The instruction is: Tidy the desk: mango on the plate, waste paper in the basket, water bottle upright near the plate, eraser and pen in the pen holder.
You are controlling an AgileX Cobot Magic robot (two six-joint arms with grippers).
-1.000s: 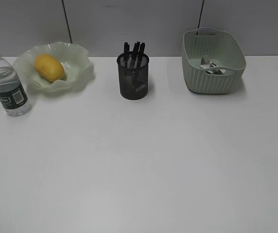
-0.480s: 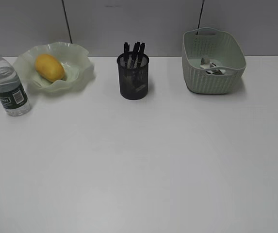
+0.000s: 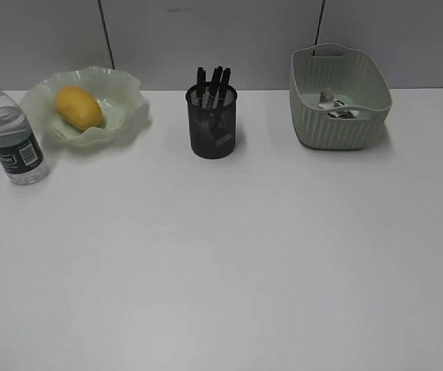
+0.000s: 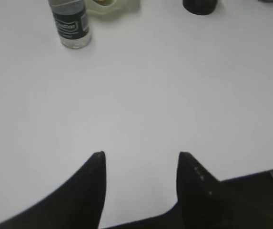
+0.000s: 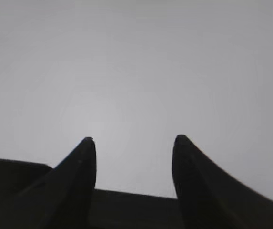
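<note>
Tabletop [image 3: 221, 263]: tidy state apparent. Mango [image 3: 79, 107] in plate [image 3: 128, 89]; water bottle [image 3: 11, 131] upright just beside plate; waste paper [image 3: 335, 104] inside basket [image 3: 345, 127]; pens [image 3: 215, 79] upright in pen holder [image 3: 212, 127]; eraser not discernible. Left end effector [image 4: 141, 162] and right end effector [image 5: 134, 148] about half open, empty, above bare surface. Judged step: final check. Next move: none beyond confirming eraser placement.

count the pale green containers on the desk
2: the wavy-rimmed plate at back left, holding the mango, and the woven basket at back right, with the waste paper inside. None seems hidden.
</note>
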